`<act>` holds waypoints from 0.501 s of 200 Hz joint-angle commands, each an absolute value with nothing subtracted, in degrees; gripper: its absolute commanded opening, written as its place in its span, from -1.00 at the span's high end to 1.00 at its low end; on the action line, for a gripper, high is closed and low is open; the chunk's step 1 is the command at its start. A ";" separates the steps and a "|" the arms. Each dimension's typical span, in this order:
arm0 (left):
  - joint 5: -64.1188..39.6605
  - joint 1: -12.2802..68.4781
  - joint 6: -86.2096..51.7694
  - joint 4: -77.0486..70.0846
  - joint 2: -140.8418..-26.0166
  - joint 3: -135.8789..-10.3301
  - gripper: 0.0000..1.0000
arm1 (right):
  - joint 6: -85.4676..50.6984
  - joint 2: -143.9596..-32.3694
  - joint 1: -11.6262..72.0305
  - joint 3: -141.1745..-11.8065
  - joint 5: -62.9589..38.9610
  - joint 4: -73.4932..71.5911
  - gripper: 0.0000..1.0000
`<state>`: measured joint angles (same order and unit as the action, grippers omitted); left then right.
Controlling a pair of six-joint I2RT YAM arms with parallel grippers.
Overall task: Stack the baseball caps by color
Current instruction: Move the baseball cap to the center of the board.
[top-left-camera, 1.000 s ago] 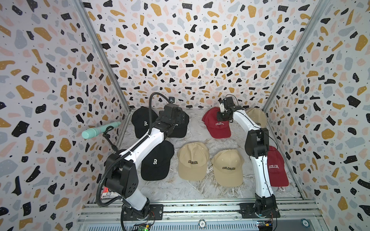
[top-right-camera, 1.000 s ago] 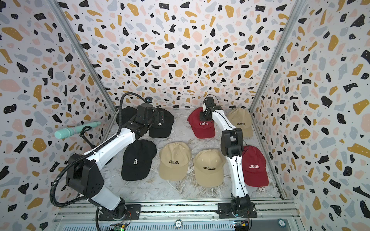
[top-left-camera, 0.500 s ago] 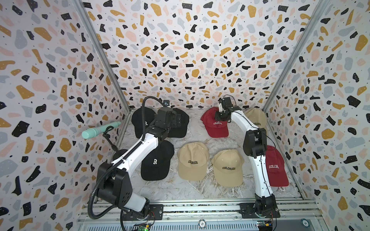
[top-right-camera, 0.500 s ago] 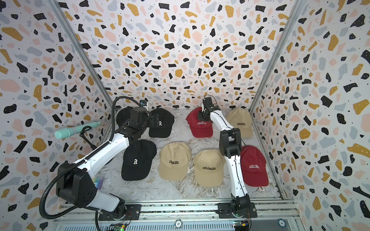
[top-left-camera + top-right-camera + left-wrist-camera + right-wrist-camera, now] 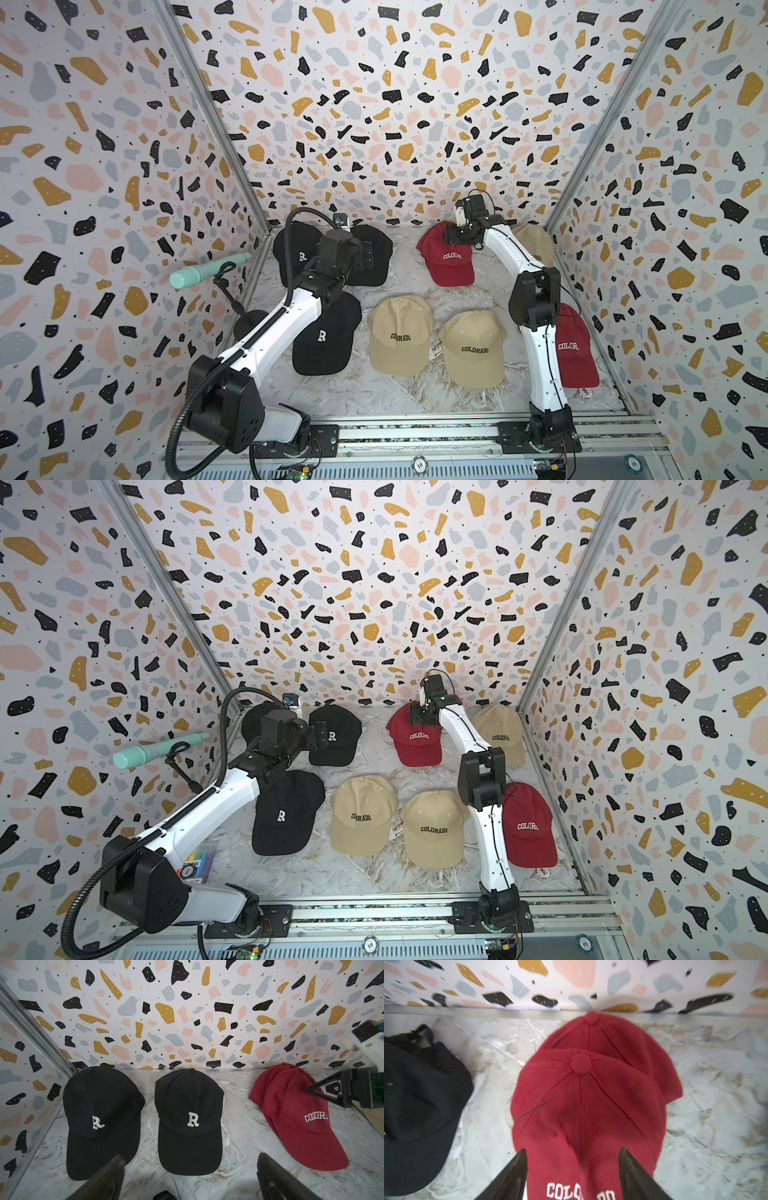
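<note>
Two red caps [image 5: 587, 1105] stacked at desk [image 5: 716, 1105] back, by the wall [image 5: 571, 980]. Look soft, light, crown floppy, brim stiffer: I'd pinch the brim or crown front. Right claw [image 5: 573, 1150] apart, just above the top one; left claw [image 5: 190, 1156] apart, facing two black caps [image 5: 104, 1105]

The red caps [image 5: 583, 1105] were soft, matt, slightly fuzzy cloth with stitched white lettering; the black caps [image 5: 189, 1105] and tan caps [image 5: 399, 328] looked matt cloth too. The worktop [image 5: 239, 1130] was smooth, marbled and faintly glossy. The right claw [image 5: 573, 1152] was matt black plastic, and the base rail [image 5: 415, 434] was bare ridged metal.
</note>
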<state>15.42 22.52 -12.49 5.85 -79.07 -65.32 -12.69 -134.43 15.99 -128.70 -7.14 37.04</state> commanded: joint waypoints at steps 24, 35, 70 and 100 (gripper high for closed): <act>9.11 22.94 -13.53 3.94 -75.39 -63.80 -0.99 | -10.40 -118.18 15.89 -116.78 -3.40 37.50 -0.40; 8.59 23.62 -13.82 4.21 -74.69 -63.51 -0.99 | -10.16 -114.75 15.91 -112.02 -2.37 36.56 -0.40; 4.24 26.70 -15.99 4.13 -72.60 -61.99 -0.99 | -10.09 -102.58 15.59 -96.16 1.74 34.13 -0.40; 0.61 30.00 -16.54 4.56 -72.33 -62.09 -0.99 | -11.12 -92.74 14.21 -85.03 4.91 34.09 -0.39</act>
<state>5.26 27.88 -15.49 5.72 -73.01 -62.43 -10.81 -100.22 15.35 -91.22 0.84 34.02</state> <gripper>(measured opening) 0.997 0.697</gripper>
